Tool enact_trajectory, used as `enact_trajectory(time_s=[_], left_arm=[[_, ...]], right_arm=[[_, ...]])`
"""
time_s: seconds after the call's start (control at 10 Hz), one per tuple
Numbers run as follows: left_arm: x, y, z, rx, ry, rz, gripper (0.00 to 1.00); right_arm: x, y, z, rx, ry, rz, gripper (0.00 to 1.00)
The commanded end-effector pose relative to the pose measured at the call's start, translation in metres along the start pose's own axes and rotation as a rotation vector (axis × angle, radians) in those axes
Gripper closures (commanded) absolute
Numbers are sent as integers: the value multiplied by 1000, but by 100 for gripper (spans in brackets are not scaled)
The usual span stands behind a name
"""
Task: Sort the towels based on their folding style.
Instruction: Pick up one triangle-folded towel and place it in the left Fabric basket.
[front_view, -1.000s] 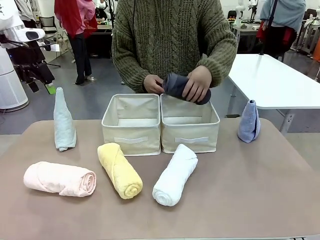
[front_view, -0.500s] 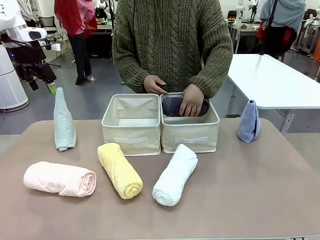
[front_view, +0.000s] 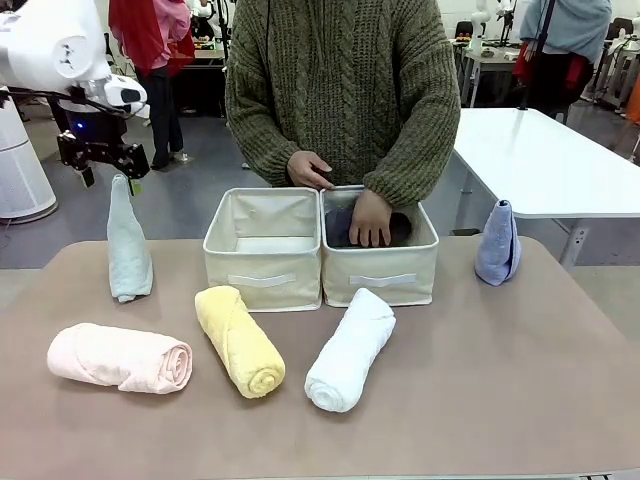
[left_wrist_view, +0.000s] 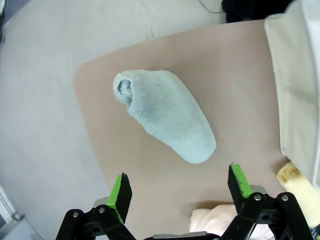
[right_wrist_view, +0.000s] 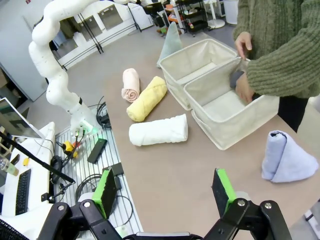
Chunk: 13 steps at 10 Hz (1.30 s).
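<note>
In the front view the left gripper (front_view: 110, 180) hung at the upper left of the frame, right over the tip of the pale teal cone towel (front_view: 128, 250). That towel stood upright on the table (front_view: 500, 390), left of the bins and apart from them. The gripper's jaws were spread wide and held nothing. The left wrist view looked down past the green pads (left_wrist_view: 120, 192) onto the cone's narrow top, with the towel lying clear of both fingers. From the front I could not tell whether a finger brushed the tip.

The right gripper (right_wrist_view: 165, 187) rose from the bottom edge of the right wrist view, equally spread and empty, above the table's edge. The lavender-blue cone towel (right_wrist_view: 287, 160) sat at the lower right of that frame. In the front view it stood upright at the right side, well apart from the bins.

At the middle of the front frame two beige fabric bins stood side by side, walls touching. A person at the far side pressed one hand (front_view: 370, 218) down onto the dark grey roll (front_view: 338, 228), which lay inside the right-hand bin (front_view: 380, 280). The other hand (front_view: 308, 170) rested at the back rim, near where it met the left-hand bin (front_view: 262, 270).

Three rolls lay on the table in the lower half of the frame, none touching another. The pink roll (front_view: 120, 358) was at the lower left, the yellow roll (front_view: 240, 340) lay slantwise in front of the left-hand bin, and the white roll (front_view: 350, 350) slanted the opposite way in front of the right-hand bin.
</note>
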<state>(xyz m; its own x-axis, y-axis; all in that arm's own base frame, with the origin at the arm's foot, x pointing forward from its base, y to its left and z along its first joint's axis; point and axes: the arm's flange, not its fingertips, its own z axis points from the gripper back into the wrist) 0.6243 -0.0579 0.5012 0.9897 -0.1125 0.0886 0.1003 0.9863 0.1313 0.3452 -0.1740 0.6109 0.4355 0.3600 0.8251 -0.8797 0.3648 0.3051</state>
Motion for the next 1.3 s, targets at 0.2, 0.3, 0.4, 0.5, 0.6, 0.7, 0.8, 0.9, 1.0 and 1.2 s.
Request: enact_trajectory(time_s=[0.2, 0.3, 0.4, 0.5, 0.6, 0.7, 0.8, 0.9, 1.0, 1.2], left_arm=[[42, 10, -31, 20, 62, 180, 0], [49, 12, -41, 20, 82, 198, 0], [56, 14, -45, 23, 79, 210, 0], [58, 17, -51, 29, 71, 230, 0], [62, 19, -53, 28, 60, 241, 0], [64, 20, -53, 25, 37, 242, 0], [63, 21, -52, 22, 0, 242, 38], [62, 21, -52, 22, 2, 234, 52], [62, 23, -50, 20, 6, 229, 90], [61, 23, -49, 21, 18, 231, 100]], right_arm=[[1, -1, 1, 10, -26, 15, 0], [1, -1, 1, 10, -26, 15, 0], [1, -1, 1, 10, -26, 15, 0], [1, -1, 1, 10, -26, 15, 0], [1, -1, 1, 10, -26, 15, 0], [1, -1, 1, 10, -26, 15, 0], [1, -1, 1, 10, -26, 15, 0], [1, -1, 1, 10, -26, 15, 0], [1, -1, 1, 10, -26, 15, 0], [1, -1, 1, 10, -26, 15, 0]])
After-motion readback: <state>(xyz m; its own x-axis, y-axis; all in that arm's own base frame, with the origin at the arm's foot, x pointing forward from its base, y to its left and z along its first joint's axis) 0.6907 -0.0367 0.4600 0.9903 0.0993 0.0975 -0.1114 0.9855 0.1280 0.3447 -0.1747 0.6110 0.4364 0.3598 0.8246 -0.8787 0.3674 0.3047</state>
